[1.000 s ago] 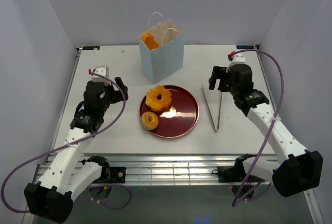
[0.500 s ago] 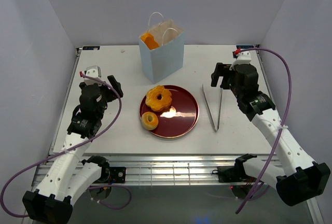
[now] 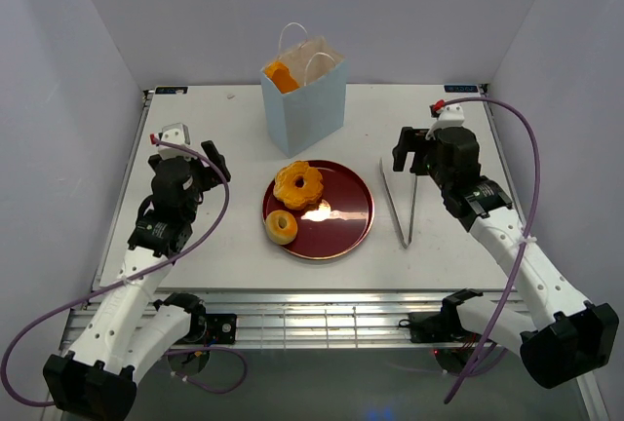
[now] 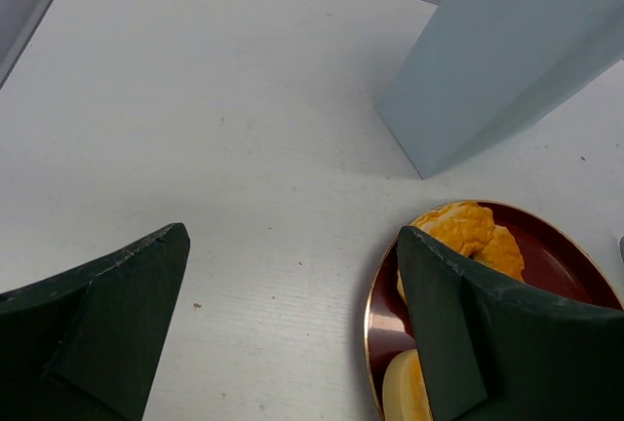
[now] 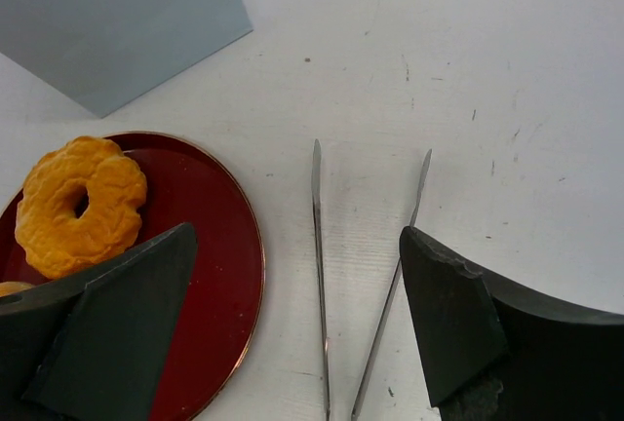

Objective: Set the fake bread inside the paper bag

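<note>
The pale blue paper bag (image 3: 304, 99) stands upright at the back centre, with an orange piece of fake bread (image 3: 283, 77) showing inside its mouth. On the dark red plate (image 3: 343, 214) lie a golden ring pastry (image 3: 298, 184) and a small round roll (image 3: 282, 226). My left gripper (image 3: 213, 170) hovers open left of the plate, over bare table (image 4: 292, 324). In the left wrist view the ring pastry (image 4: 468, 236) and roll (image 4: 405, 392) lie behind its right finger. My right gripper (image 3: 411, 156) is open above the metal tongs (image 5: 320, 275), nothing between its fingers (image 5: 478, 333).
The metal tongs (image 3: 405, 202) lie on the table right of the plate, tips pointing toward the back. White walls close in the table on the left, back and right. The bag (image 4: 507, 51) stands just behind the plate (image 4: 375, 314).
My left gripper has pulled back a little to the left, away from the plate. The right gripper has barely shifted above the tongs. The bread and bag have not moved.
</note>
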Motion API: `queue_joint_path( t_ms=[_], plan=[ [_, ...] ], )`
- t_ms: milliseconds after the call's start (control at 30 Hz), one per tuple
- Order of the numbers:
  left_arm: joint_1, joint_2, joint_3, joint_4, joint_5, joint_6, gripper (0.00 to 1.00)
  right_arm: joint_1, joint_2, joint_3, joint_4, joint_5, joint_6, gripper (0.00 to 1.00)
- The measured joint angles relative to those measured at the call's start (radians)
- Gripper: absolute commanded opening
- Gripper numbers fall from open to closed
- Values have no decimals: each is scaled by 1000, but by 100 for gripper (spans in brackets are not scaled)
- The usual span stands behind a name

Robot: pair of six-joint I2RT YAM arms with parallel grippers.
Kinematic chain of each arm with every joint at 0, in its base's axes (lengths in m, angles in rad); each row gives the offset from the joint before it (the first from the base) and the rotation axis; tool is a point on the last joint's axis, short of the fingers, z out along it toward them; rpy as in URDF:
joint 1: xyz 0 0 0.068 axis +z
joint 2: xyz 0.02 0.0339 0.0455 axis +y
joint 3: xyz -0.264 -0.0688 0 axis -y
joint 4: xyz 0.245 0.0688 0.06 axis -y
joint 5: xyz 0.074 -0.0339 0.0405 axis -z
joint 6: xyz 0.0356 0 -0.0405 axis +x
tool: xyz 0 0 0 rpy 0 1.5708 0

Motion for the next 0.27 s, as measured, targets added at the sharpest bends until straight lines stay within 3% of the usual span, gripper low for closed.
queue_joint_path(
  t_ms=[267],
  plan=[
    [0,6,0,0,-1,0,98,0,1,-21,18,-3,-9,90]
  ],
)
